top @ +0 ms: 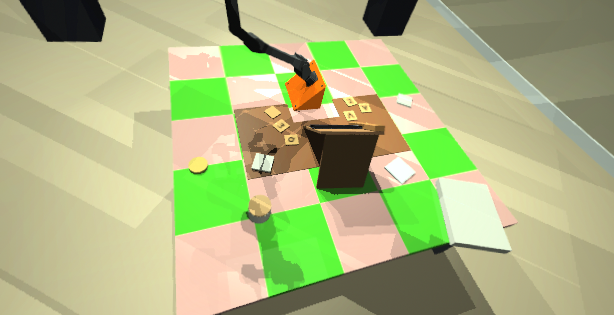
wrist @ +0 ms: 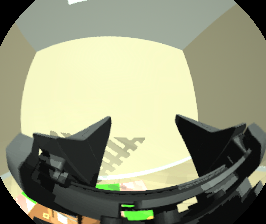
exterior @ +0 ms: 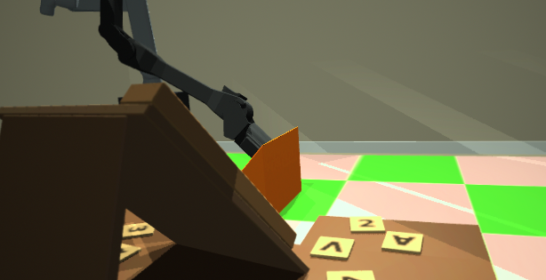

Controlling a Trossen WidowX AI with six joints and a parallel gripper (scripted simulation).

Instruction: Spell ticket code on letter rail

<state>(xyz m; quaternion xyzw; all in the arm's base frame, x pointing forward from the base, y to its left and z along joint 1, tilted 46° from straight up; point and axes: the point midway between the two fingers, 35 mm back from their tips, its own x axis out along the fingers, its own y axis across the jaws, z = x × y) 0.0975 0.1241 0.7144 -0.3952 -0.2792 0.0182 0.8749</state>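
Observation:
My gripper (wrist: 144, 118) is open and empty in the wrist view. It is high above the counter; the arm's end shows at the upper left of the top view. The dark sloped letter board (top: 347, 161) (exterior: 62, 164) stands mid-counter, its rail face turned away from the top and exterior views, so its contents are hidden. Pale tiles lie flat on the brown mat (top: 392, 131) (exterior: 449, 257): a 2 tile (top: 349, 101) (exterior: 366, 224), an A tile (exterior: 402, 242) and a V tile (exterior: 332, 247) on one side; a 3 tile (top: 281, 126), an O-like tile (top: 291, 139) and a seemingly blank tile (top: 272, 112) on the other. No ticket print is readable.
An orange wedge (top: 312, 100) (exterior: 282, 172) stands at the arm's foot, behind the board. A round disc (top: 198, 165), a round wood-topped piece (top: 260, 207), a white two-part piece (top: 263, 162), white cards (top: 399, 170) (top: 404, 100) and a large white block (top: 472, 214) are around the board.

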